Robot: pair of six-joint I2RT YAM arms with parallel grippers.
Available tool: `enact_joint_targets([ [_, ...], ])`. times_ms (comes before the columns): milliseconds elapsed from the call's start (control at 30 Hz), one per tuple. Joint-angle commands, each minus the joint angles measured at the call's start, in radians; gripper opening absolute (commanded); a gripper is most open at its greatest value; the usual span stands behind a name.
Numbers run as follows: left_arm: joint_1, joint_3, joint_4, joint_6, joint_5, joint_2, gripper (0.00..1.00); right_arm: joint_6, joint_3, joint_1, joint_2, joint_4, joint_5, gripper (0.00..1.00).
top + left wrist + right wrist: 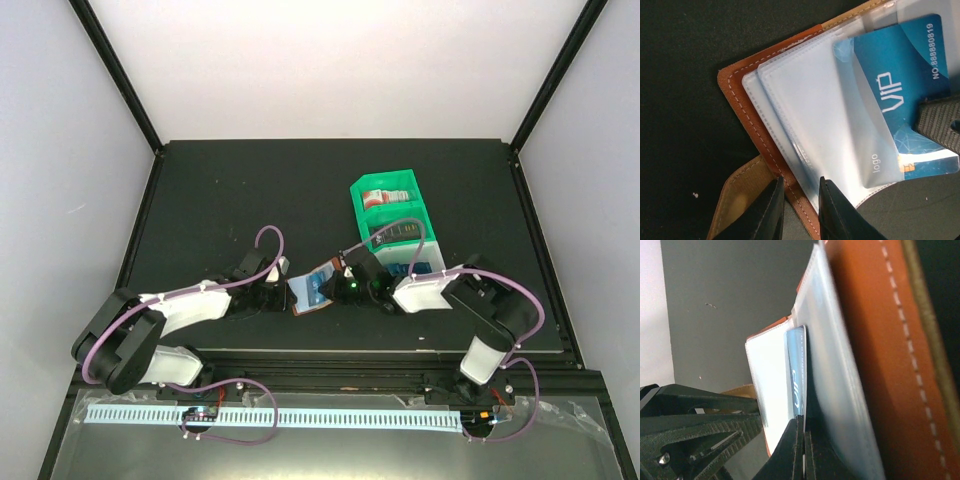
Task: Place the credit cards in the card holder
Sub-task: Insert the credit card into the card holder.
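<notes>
Stretched low from both sides toward the middle of the table. Holding the left gripper open at the leather edge of the card holder; clamping the blue card in the right gripper, partway inside a clear sleeve. Beyond, just past the right arm, a green tray.

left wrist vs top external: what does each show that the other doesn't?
Left wrist only: the VIP print on the blue card, the clear sleeves it sits partly inside, and the left gripper open at the stitched edge of the card holder.
Top external only: the green tray holding more cards.
Both: the holder, the blue card, and the right gripper at the card.
</notes>
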Motion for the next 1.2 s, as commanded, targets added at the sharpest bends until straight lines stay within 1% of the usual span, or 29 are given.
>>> enact_joint_targets([
  [0,-0.008,0.000,-0.011,-0.008,-0.035,0.029,0.21,-0.024,-0.015,0.013,-0.043,-0.201,0.064,0.01],
  [100,-0.009,0.003,-0.016,-0.009,-0.045,0.033,0.21,-0.025,-0.008,0.012,-0.051,-0.253,0.079,0.01],
  [200,-0.008,0.004,-0.017,-0.009,-0.046,0.035,0.21,-0.033,-0.006,0.011,-0.046,-0.255,0.062,0.01],
  [300,-0.008,0.004,-0.011,-0.008,-0.035,0.035,0.21,-0.071,0.031,0.011,-0.011,-0.256,0.015,0.01],
  [467,-0.008,0.003,0.001,-0.005,-0.014,0.034,0.22,-0.107,0.089,0.013,0.060,-0.211,-0.069,0.02],
  [600,-0.007,0.005,-0.002,-0.004,-0.016,0.035,0.23,-0.136,0.120,0.012,0.097,-0.205,-0.102,0.06],
  [700,-0.008,0.005,-0.007,-0.005,-0.023,0.032,0.25,-0.161,0.124,0.012,0.071,-0.234,-0.078,0.13],
  [800,-0.008,0.005,-0.011,-0.006,-0.032,0.027,0.25,-0.188,0.124,0.013,0.010,-0.287,-0.008,0.26],
  [900,-0.007,0.005,-0.012,-0.008,-0.035,0.019,0.27,-0.223,0.147,0.013,-0.044,-0.393,0.054,0.42],
  [967,-0.008,0.006,-0.012,-0.010,-0.034,0.016,0.29,-0.238,0.175,0.016,-0.061,-0.465,0.077,0.48],
  [1067,-0.009,0.006,-0.005,-0.013,-0.032,0.018,0.30,-0.245,0.214,0.029,-0.062,-0.532,0.130,0.52],
  [1167,-0.008,0.011,0.003,-0.013,-0.024,0.031,0.30,-0.255,0.245,0.033,-0.025,-0.564,0.148,0.52],
])
